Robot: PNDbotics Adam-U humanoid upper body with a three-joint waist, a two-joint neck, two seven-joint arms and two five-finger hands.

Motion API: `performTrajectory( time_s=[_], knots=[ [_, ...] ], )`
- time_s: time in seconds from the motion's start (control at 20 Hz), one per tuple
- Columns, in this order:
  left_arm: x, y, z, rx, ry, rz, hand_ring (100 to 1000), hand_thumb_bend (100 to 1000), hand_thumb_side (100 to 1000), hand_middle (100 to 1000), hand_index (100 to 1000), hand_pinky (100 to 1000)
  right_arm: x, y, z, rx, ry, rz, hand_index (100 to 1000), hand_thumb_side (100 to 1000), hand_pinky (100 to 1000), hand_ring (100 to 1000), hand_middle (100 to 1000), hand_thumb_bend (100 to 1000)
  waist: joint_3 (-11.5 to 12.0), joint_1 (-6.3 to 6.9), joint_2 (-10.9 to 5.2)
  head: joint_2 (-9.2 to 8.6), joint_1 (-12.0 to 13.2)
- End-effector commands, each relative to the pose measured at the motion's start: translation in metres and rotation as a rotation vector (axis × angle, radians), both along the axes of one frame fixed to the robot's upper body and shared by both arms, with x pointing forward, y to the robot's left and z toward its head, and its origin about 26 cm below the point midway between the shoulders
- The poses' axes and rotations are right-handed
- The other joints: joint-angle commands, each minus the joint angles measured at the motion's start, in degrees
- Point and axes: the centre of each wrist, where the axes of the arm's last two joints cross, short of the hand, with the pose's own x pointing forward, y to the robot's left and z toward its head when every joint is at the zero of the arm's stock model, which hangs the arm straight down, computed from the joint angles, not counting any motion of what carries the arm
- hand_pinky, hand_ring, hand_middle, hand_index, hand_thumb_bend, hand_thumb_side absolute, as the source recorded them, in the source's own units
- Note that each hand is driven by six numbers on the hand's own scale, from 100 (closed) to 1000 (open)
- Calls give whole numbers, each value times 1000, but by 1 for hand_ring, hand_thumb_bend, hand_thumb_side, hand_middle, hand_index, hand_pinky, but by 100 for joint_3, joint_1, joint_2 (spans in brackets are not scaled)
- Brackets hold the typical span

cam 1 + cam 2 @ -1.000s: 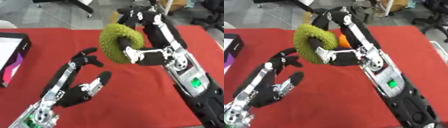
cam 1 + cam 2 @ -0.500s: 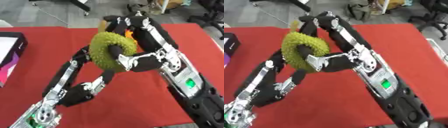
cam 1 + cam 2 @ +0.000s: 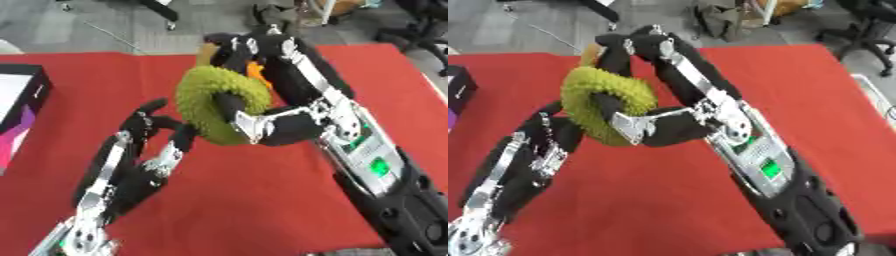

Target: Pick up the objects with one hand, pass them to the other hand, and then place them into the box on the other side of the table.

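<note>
Above the red tablecloth point(image 3: 262, 200), in the left eye view, the right hand point(image 3: 262, 125) carries a fuzzy green ring point(image 3: 214, 110) with its fingers hooked through the ring's hole, curled round the band. The ring hangs clear of the cloth, between the two hands. The left hand point(image 3: 144, 150) sits just beside and below the ring with thumb and a fingertip close together; contact with the ring cannot be confirmed. An orange object point(image 3: 255, 75) shows behind the right arm; its identity cannot be told. A dark box point(image 3: 22, 107) with a purple side stands at the left edge, well apart from the handover.

Right eye view: the ring point(image 3: 605, 107) overlaps the left hand's point(image 3: 544, 150) fingertips, so they appear touching or nearly so, though no fingers curl round it.

Risk, as a judgement: should the right hand release before the left closes, the ring may drop to the cloth. Hooked fingers could also snag the pile on withdrawal and drag the ring away from the receiving hand.
</note>
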Motion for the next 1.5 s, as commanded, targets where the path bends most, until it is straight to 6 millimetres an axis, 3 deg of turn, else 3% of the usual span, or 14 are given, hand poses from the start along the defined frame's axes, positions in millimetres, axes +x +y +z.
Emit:
performTrajectory(
  time_s=[0.05, 0.35, 0.6, 0.7, 1.05, 1.3, 1.5],
  knots=[
    [1, -1, 12, -48, -33, -6, 911, 498, 666, 960, 674, 999, -2, 2, 5, 1, -13, 19, 421, 119, 899, 601, 256, 100, 5, -2, -64, -13, -7],
    [0, -10, 18, -64, -67, -81, 942, 520, 651, 993, 694, 1000, -1, 6, 2, -18, -4, 34, 420, 123, 904, 601, 254, 100, 0, -6, -63, 5, 0],
    [-1, -15, 21, -62, -102, -155, 976, 555, 528, 1000, 713, 1000, 1, 7, 1, -27, 9, 42, 420, 126, 908, 601, 253, 100, -8, 5, -60, 6, -46],
    [-2, -17, 21, -64, -118, -186, 980, 569, 517, 1000, 720, 1000, 1, 8, 0, -31, 13, 45, 420, 128, 910, 601, 253, 100, -11, 9, -59, 14, -67],
    [-4, -22, 22, -65, -164, -282, 990, 620, 555, 1000, 739, 1000, 3, 9, -3, -50, 29, 53, 420, 132, 914, 602, 251, 100, -21, 11, -56, 22, -137],
    [-5, -23, 21, -78, -178, -316, 992, 745, 676, 1000, 746, 1000, 5, 8, -5, -51, 44, 48, 420, 138, 920, 602, 251, 100, -36, 11, -53, 27, -166],
    [-5, -14, 11, -22, -163, -290, 988, 693, 612, 1000, 742, 1000, 5, 5, -3, -33, 50, 39, 420, 138, 917, 602, 252, 100, -61, 19, -45, 16, -152]
  ],
)
